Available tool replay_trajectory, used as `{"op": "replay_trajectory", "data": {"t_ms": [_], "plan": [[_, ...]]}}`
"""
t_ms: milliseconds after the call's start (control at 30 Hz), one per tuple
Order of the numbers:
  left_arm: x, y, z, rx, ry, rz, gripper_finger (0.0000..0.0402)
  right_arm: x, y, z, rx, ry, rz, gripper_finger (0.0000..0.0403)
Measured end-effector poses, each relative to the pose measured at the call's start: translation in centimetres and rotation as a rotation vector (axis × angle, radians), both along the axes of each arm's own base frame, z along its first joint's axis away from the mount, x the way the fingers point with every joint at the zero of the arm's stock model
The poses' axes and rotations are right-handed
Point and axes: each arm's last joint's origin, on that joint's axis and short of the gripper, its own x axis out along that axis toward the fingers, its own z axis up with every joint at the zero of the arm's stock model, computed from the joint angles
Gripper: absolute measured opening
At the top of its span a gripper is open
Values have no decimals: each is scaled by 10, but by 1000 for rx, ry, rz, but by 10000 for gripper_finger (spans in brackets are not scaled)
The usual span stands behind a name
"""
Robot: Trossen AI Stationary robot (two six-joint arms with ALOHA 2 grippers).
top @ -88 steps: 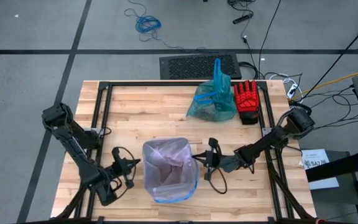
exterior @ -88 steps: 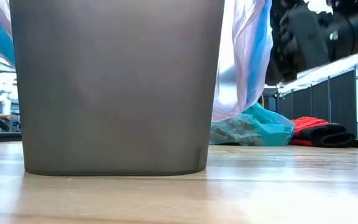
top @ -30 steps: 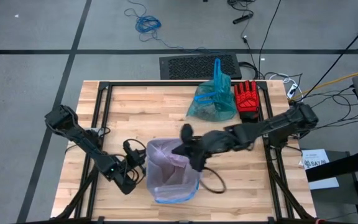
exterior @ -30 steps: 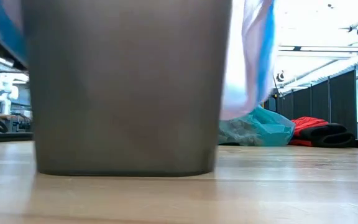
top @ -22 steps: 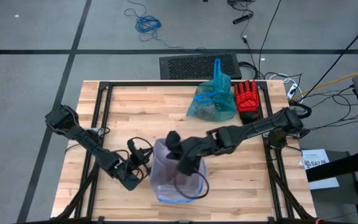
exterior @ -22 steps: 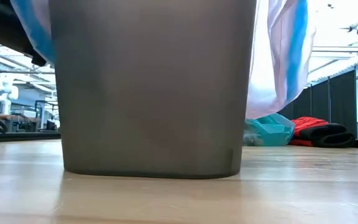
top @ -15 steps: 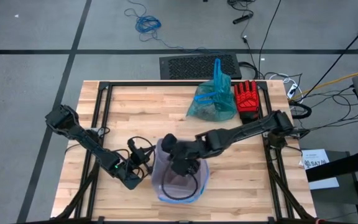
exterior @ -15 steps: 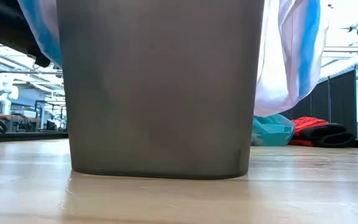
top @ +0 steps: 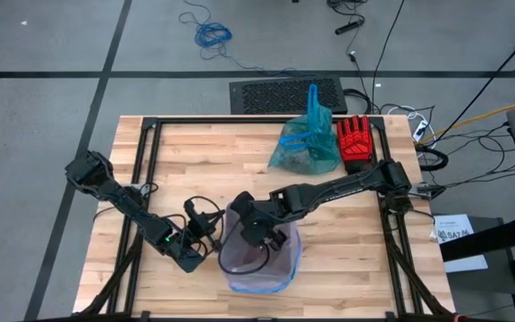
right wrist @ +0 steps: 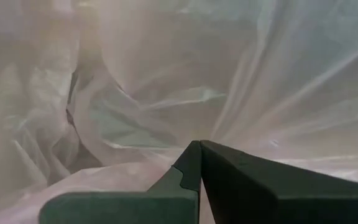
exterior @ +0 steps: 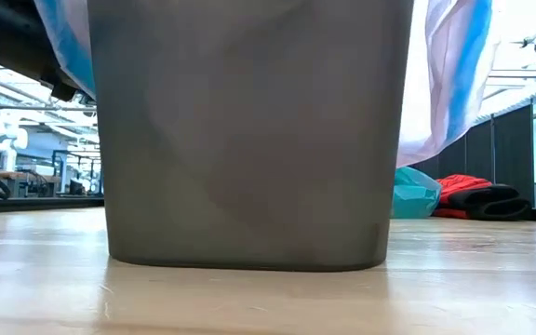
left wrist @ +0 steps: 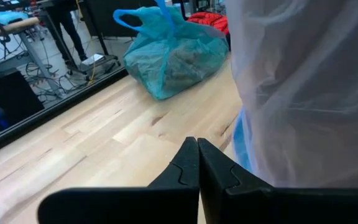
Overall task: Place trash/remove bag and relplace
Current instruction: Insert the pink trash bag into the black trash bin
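A grey bin (exterior: pixel 249 140) lined with a pale pink bag (top: pixel 271 268) stands near the table's front middle. The bag's blue-edged rim hangs over the bin's outside (exterior: pixel 445 84). My right gripper (top: pixel 250 234) is shut and reaches down inside the pink bag (right wrist: pixel 135 74). My left gripper (top: pixel 211 229) is shut, level, at the bin's left side. The teal bag (top: pixel 304 150) lies on the table at the far middle; brownish trash shows through it (left wrist: pixel 173 68). My left gripper (left wrist: pixel 197 144) lies level beside the pink bag's overhang (left wrist: pixel 241 143) on the bin's left wall. The outer side of one finger (left wrist: pixel 232 180) seems to rest against that plastic; I cannot tell for sure. My right gripper (right wrist: pixel 200 146) points down into the bag, slanting in from the table's right. Its shut tips stand at a fold of the bag's inner film (right wrist: pixel 166 152); I cannot tell whether they press on it.
A red glove (top: pixel 356 143) lies right of the teal bag at the table's far right. A black frame (top: pixel 146 152) runs along the table's left, far and right sides. Bare wood (top: pixel 204 156) lies between the bin and the far edge.
My right gripper has swung toward the table's left, tipped downward and reached into the pink bag's mouth, staying shut. The bin with its bag has slid a little toward the table's right edge. My left gripper has stayed shut at the bin's left side.
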Motion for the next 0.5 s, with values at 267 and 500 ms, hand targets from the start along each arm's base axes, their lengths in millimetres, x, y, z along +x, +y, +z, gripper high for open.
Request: {"op": "replay_trajectory", "data": {"t_ms": [267, 500], "plan": [[0, 0, 0, 1, 1, 0, 0, -1, 6, 0, -26, -8, 8, 0], [0, 0, 0, 1, 2, 1, 0, -9, 24, 47, -102, -170, 33, 0]]}}
